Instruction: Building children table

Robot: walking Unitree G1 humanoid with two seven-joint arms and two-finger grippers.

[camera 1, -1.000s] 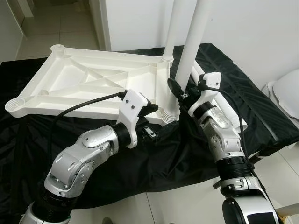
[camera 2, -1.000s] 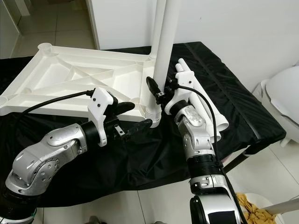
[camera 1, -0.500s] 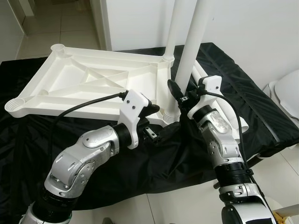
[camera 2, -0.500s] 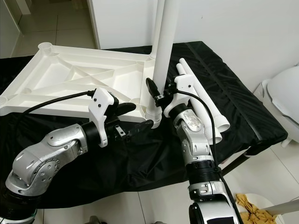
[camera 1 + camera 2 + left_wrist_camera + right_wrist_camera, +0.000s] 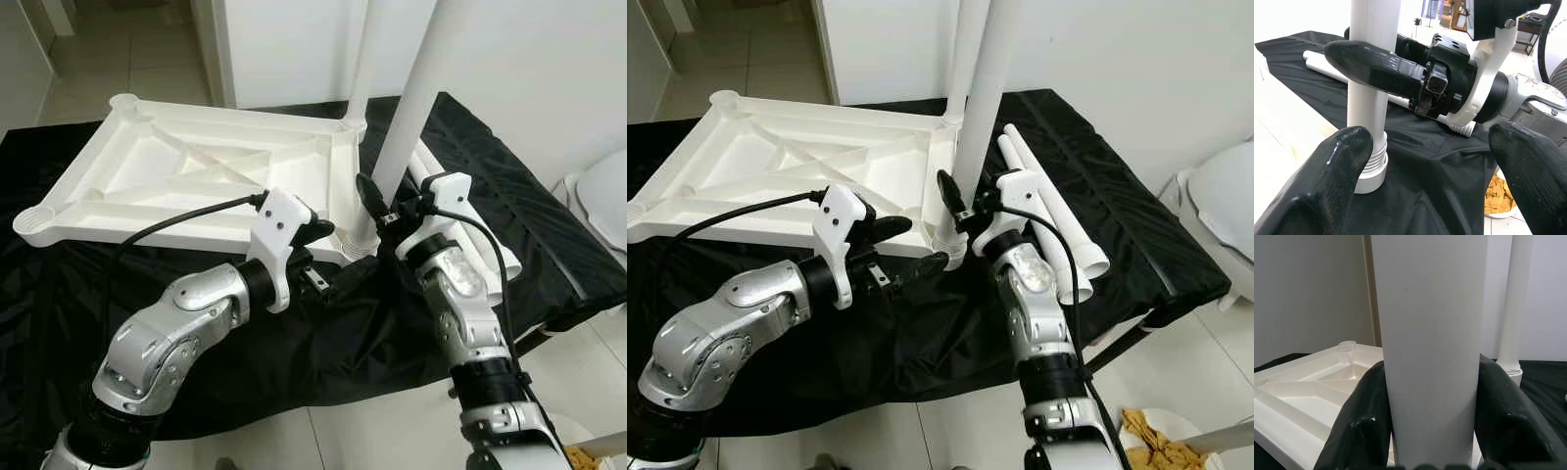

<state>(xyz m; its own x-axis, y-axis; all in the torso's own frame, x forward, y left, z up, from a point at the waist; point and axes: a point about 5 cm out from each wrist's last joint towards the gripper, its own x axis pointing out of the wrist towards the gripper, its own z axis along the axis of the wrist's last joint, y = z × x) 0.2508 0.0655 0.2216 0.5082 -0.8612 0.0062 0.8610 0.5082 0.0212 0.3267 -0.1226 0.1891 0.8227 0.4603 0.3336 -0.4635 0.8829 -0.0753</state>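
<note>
White table leg upright, threaded end down, in right gripper

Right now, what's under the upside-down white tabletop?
The tabletop lies ribbed side up on a black cloth, which spreads past its edges. Whatever supports the cloth is covered. Two spare white legs lie on the cloth beside it, by the right gripper.

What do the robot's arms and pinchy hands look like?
Both arms are shiny silver metal with round joints and black ribbed rings. The left gripper and right gripper each have two long, rounded black fingers on a white plastic bracket. A thin black cable loops to each wrist.
</note>
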